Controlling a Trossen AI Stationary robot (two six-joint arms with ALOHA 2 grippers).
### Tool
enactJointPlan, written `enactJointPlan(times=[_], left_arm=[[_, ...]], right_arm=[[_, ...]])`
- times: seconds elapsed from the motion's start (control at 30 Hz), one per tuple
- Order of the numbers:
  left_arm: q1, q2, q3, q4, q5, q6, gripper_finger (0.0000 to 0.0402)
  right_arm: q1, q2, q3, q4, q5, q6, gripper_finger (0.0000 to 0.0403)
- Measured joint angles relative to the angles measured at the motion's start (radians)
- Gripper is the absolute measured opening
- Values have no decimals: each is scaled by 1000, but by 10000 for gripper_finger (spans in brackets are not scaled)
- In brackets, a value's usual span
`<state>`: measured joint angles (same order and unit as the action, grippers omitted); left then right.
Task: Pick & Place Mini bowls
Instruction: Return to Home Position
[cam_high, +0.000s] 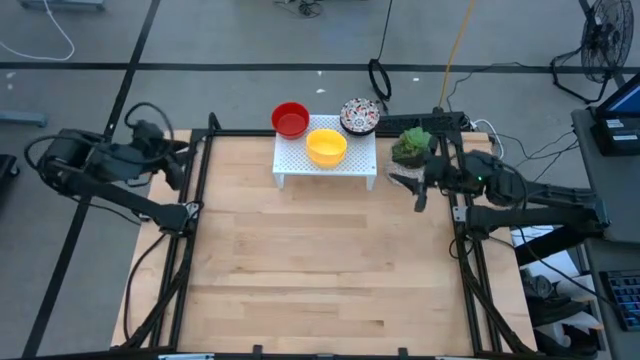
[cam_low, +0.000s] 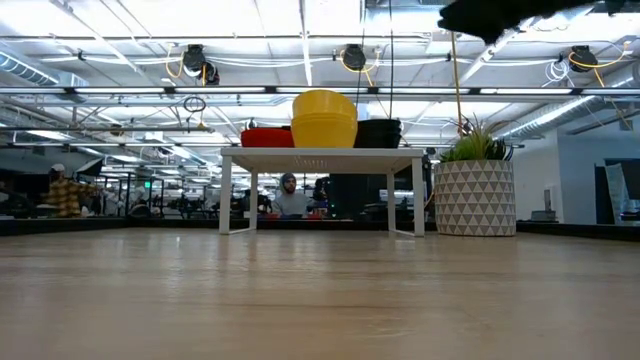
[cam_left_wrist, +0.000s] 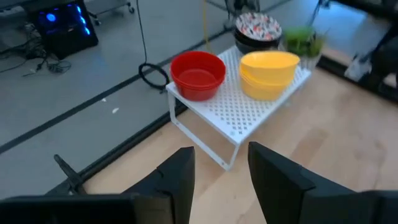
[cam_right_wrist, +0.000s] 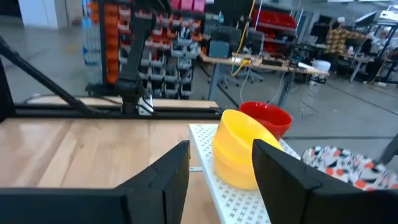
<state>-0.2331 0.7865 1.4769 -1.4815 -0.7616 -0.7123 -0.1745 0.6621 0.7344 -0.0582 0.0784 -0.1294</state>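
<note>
Left gripper (cam_left_wrist: 221, 155) and right gripper (cam_right_wrist: 221, 149) hang spread and empty; you would pinch the probably light, stiff yellow bowls (cam_high: 326, 146) by the rim.

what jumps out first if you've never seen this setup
The bright yellow bowls stacked on the white shelf at the table's far edge, with red bowls behind-left and floral bowls behind-right. A potted plant stands right of the shelf. The left gripper and right gripper sit open and empty at the table's sides.
</note>
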Motion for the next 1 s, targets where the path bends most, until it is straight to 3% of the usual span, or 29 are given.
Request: enactJointPlan(times=[0.2, 0.43, 0.6, 0.87, 1.0], left_arm=[[-33, -163, -207, 154, -32, 0, 152], [-56, -287, -507, 458, -25, 78, 152], [-77, -317, -729, 748, -7, 162, 152], [-84, -316, -1026, 1272, 135, 288, 152], [-84, -316, -1147, 1461, 150, 301, 152]], right_arm=[[0, -136, -210, 166, -1, 56, 161], [0, -224, -329, 223, -1, 100, 164], [0, -246, -408, 293, -1, 117, 163], [0, -250, -571, 534, -2, 156, 166], [0, -250, -646, 647, -2, 186, 165]])
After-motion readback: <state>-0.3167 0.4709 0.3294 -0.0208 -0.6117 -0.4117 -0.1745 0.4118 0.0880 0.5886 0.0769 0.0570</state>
